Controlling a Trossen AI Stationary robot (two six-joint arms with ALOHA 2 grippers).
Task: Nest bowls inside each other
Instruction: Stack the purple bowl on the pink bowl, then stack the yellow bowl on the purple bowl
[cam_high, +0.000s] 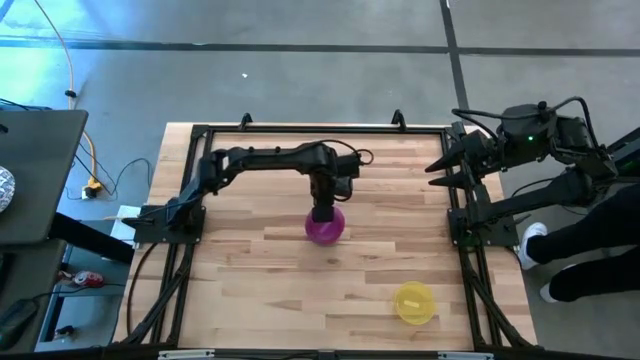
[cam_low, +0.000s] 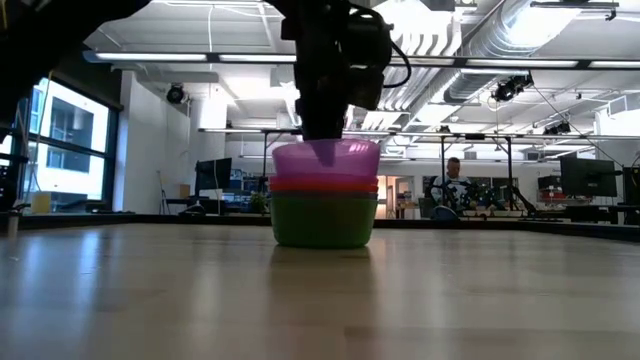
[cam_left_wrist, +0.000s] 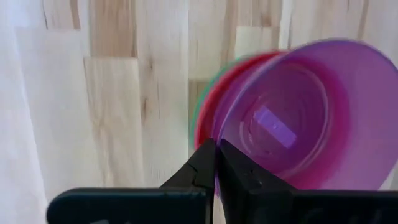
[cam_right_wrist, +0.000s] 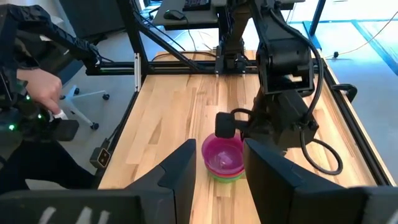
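Observation:
A stack of nested bowls (cam_high: 324, 227) stands on the table's middle: a green bowl (cam_low: 324, 221) at the bottom, a red one (cam_low: 324, 186) in it, a purple one (cam_low: 326, 160) on top. My left gripper (cam_left_wrist: 216, 163) is shut on the purple bowl's rim, from above. A yellow bowl (cam_high: 414, 302) stands alone near the front right. My right gripper (cam_right_wrist: 217, 162) is open and empty over the table's right edge (cam_high: 445, 165). Other bowls are hidden or out of view. My left gripper pinches the purple bowl's rim (cam_left_wrist: 219, 140) between its two fingers, one finger inside the bowl and one outside. The fingers point down from above. The purple bowl is a bit tilted and not yet settled in the red bowl, on the stack.
A black frame (cam_high: 300, 128) runs round the wooden table top. A person's hand (cam_right_wrist: 40, 93) shows beyond the table in the right wrist view, and a person's legs (cam_high: 590, 250) show at the table's right. Bare table lies left of the stack.

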